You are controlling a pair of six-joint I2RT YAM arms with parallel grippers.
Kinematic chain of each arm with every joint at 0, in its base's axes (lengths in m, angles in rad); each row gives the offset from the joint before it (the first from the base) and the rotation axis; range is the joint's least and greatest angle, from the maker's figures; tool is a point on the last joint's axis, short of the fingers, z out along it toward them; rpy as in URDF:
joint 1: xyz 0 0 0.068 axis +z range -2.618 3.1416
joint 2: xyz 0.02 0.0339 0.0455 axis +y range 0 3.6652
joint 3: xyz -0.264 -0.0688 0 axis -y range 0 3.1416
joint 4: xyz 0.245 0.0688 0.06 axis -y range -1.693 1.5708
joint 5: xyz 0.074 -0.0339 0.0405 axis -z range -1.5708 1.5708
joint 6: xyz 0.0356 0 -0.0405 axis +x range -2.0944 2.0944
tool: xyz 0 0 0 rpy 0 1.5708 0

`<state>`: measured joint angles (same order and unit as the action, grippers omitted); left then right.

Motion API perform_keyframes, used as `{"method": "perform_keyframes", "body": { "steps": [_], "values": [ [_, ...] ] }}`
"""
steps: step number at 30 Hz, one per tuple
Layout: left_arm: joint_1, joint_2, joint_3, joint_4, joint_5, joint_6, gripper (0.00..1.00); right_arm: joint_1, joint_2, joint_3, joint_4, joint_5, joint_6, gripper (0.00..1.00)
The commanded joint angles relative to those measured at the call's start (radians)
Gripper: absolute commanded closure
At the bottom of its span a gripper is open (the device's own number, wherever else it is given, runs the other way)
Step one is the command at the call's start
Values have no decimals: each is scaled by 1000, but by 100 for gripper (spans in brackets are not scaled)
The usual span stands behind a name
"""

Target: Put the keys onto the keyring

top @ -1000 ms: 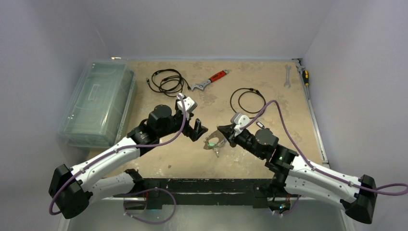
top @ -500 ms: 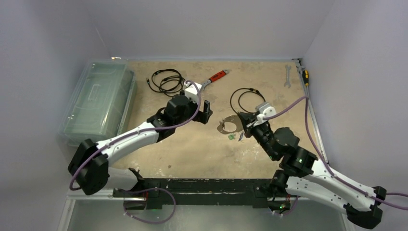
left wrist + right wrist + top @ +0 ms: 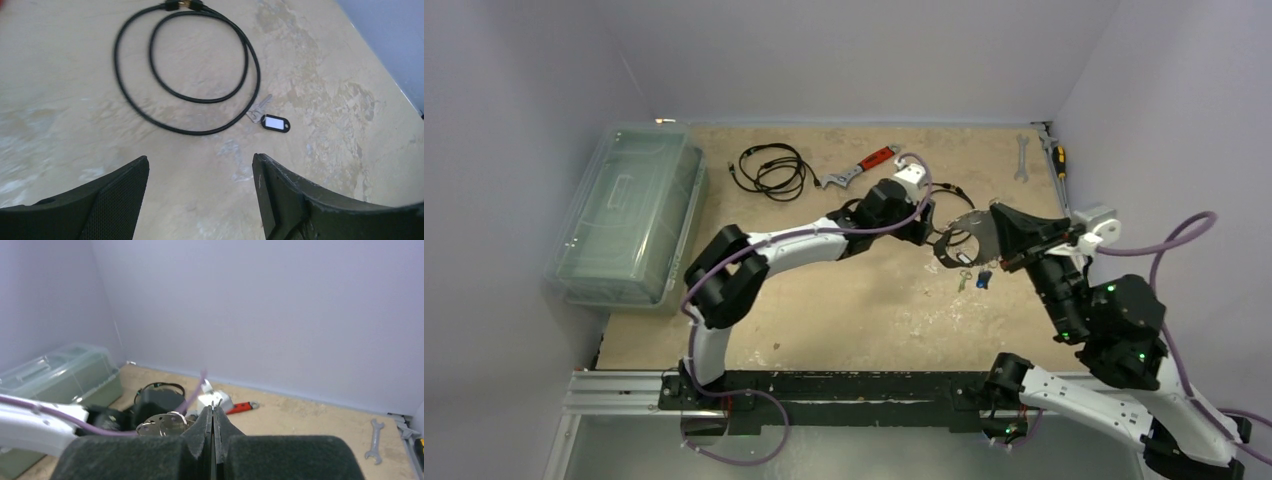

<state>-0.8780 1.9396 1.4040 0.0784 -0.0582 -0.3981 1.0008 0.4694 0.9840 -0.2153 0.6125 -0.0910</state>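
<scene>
The right pincer is pressed together on the large thin grey metal keyring, lifted clear of the sandy surface. A green-headed key and a blue-headed key hang at the ring's 6 o'clock. The left pincer is spread and grips nothing, with bare surface under it. Ahead of it a silver key with a dark tag lies just outside the black cable loop, at the loop's 4 o'clock. The tag's white label is too small to read. The pale wall edges the surface at 2 o'clock.
</scene>
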Motion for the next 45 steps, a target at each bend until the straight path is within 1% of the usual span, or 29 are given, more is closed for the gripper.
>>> {"method": "perform_keyframes", "body": {
  "steps": [1, 4, 8, 13, 18, 22, 26, 33, 36, 38, 39, 40, 43, 45],
  "values": [
    [-57, 122, 136, -14, 20, 13, 27, 1, -11, 129, -33, 23, -47, 100],
    [-103, 205, 217, -13, -10, 24, 27, 1, -15, 185, -57, 17, -47, 100],
    [-153, 321, 360, -76, -86, -6, 31, 1, -22, 230, -71, 12, -51, 100],
    [-205, 443, 513, -154, -198, -3, 34, 1, -26, 238, -95, 8, -48, 100],
    [-217, 551, 671, -219, -277, -5, 40, 1, -43, 228, -103, 6, -38, 100],
    [-224, 604, 734, -251, -344, 2, 45, 1, -54, 225, -112, 6, -32, 100],
    [-225, 629, 745, -252, -385, -5, 54, 1, -58, 220, -118, -1, -26, 100],
    [-225, 650, 744, -250, -366, -10, 71, 1, -58, 207, -121, -22, -14, 100],
    [-226, 640, 723, -245, -365, -5, 83, 1, -57, 202, -119, -28, -10, 100],
    [-225, 624, 704, -248, -363, -3, 94, 1, -57, 199, -118, -30, -7, 100],
    [-225, 611, 679, -248, -361, -2, 98, 1, -57, 197, -117, -32, -5, 100],
    [-225, 595, 653, -245, -362, -1, 100, 1, -55, 194, -114, -36, -3, 100],
    [-226, 519, 528, -221, -364, 7, 100, 1, -51, 180, -107, -49, 3, 100],
    [-226, 436, 397, -177, -358, 13, 100, 1, -48, 170, -103, -54, 10, 100]
  ]
}}
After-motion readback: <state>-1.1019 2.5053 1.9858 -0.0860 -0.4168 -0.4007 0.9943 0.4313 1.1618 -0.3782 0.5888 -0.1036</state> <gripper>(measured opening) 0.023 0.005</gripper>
